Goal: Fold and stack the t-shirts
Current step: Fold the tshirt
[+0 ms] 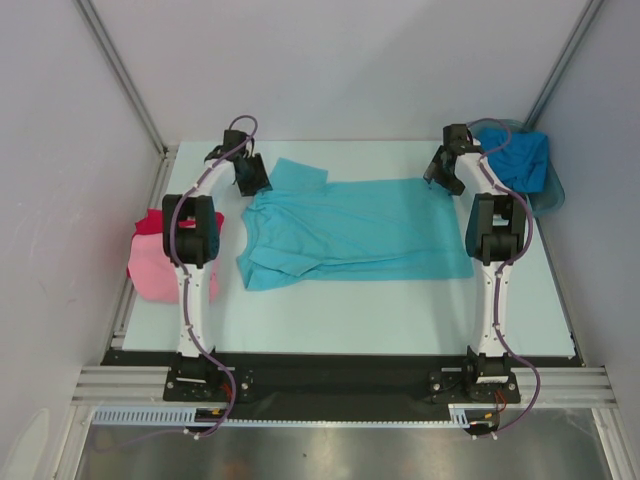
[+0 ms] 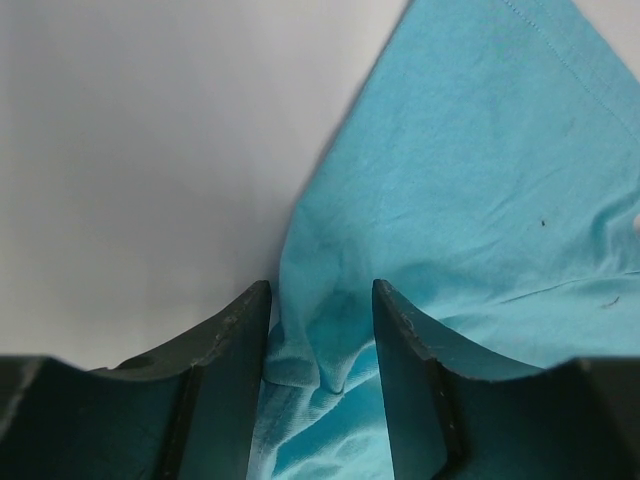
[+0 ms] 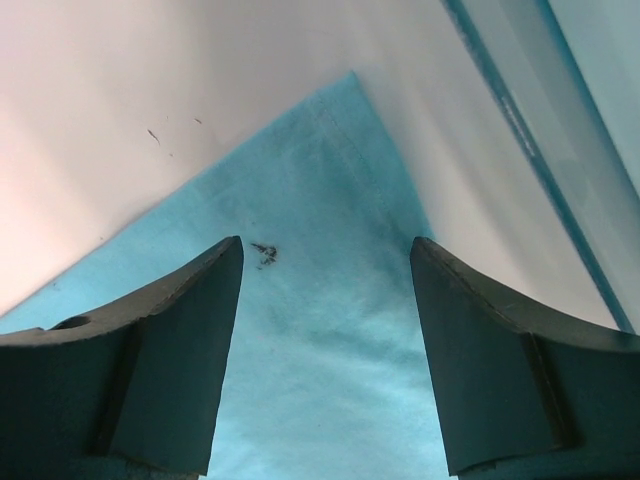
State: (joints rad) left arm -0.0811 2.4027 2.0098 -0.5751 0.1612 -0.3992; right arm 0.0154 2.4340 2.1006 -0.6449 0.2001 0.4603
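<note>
A turquoise t-shirt lies spread across the middle of the table, collar to the left. My left gripper is at its far left shoulder. In the left wrist view its jaws stand apart with a loose bunch of turquoise cloth between them, not pinched. My right gripper is at the shirt's far right corner. It is open over the flat hem corner. A pink shirt and a red shirt lie folded at the left edge. A deeper blue shirt lies crumpled in the tub.
The grey translucent tub stands at the back right corner, close to my right gripper; its wall shows in the right wrist view. White walls enclose the table on the left, back and right. The near strip of the table is bare.
</note>
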